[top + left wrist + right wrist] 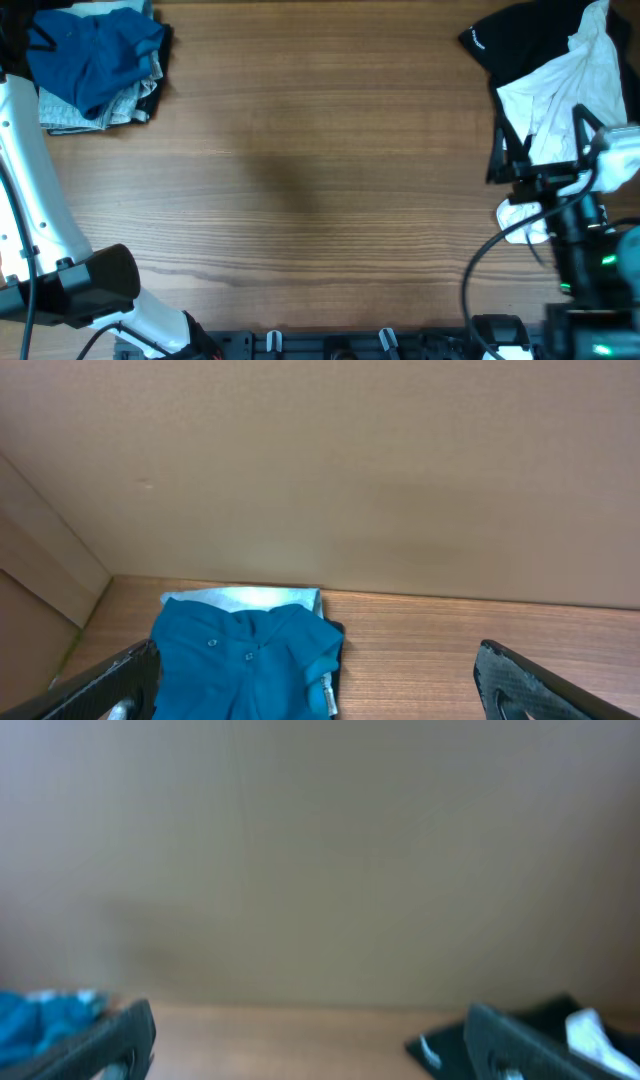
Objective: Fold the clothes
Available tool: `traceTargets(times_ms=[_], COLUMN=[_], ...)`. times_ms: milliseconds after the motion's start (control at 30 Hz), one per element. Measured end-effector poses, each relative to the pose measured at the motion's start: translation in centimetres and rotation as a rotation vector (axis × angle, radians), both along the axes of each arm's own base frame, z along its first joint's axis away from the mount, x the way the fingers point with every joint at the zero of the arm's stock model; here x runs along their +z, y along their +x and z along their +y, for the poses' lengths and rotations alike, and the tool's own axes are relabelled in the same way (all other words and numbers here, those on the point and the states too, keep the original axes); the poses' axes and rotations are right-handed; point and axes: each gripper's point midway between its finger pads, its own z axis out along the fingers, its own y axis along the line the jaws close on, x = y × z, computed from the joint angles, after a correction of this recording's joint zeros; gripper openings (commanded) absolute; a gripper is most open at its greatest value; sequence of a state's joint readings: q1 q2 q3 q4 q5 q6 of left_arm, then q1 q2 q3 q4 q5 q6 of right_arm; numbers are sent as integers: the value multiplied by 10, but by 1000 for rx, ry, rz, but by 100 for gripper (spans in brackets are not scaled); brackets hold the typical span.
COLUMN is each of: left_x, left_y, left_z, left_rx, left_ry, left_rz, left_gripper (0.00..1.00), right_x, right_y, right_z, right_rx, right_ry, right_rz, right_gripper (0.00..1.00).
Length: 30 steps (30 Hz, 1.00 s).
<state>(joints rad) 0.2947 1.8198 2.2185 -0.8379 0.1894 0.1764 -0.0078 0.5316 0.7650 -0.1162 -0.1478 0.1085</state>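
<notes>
Both claws are empty, as you can see on the wrist cams. The left gripper [317, 655] has its jaws spread wide with nothing between them; its flat black fingers [110, 685] sit at the frame edges. The right gripper [309, 1013] is the same, wide open and holding nothing.

Clothes are in two piles at the far corners of the table [300, 180], which is wood-grain, matte and brown.
- Far left: a blue garment [95, 55], soft and rumpled with small buttons, lies on top of pale folded pieces [85, 115]. The stack is roughly rectangular. It's straight ahead of the left claw, not touching it.
- Far right: a white garment [570, 85], thin and crumpled, is draped over a black garment [520, 35] that's smooth with a small white mark. From overhead the right claw's fingers overlap the near edge of this pile. You can't tell from that view if they touch the fabric.

Behind the table is a plain tan wall [350, 470], flat like cardboard.
</notes>
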Motion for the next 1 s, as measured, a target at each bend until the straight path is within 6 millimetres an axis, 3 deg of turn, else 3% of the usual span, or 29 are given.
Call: traceTargets(times_ms=[100,267,300,467,667,767,1000], left_x=[0,0,0,0,0,0,0], left_y=[0,0,0,0,0,0,0], left_z=[0,0,0,0,0,0,0], left_rx=[0,0,0,1,0,0,1], left_ry=[0,0,0,0,0,0,0], left_rz=[0,1,1,1,0,0,0], left_gripper=[100,100,100,100,100,100,100], right_x=[-43,-130,-139,-161,-189,-214,-216], right_y=[-4,-10,-12,-21,-16,-14,-16], right_z=[0,1,2,3,4,6,13], right_rx=[4,13,17,22,21,34,68], right_ry=[45,81,81,83,68,48,-61], right_rz=[-69,-29,-29,-24,52,122,107], right_gripper=[100,100,100,100,100,100,100])
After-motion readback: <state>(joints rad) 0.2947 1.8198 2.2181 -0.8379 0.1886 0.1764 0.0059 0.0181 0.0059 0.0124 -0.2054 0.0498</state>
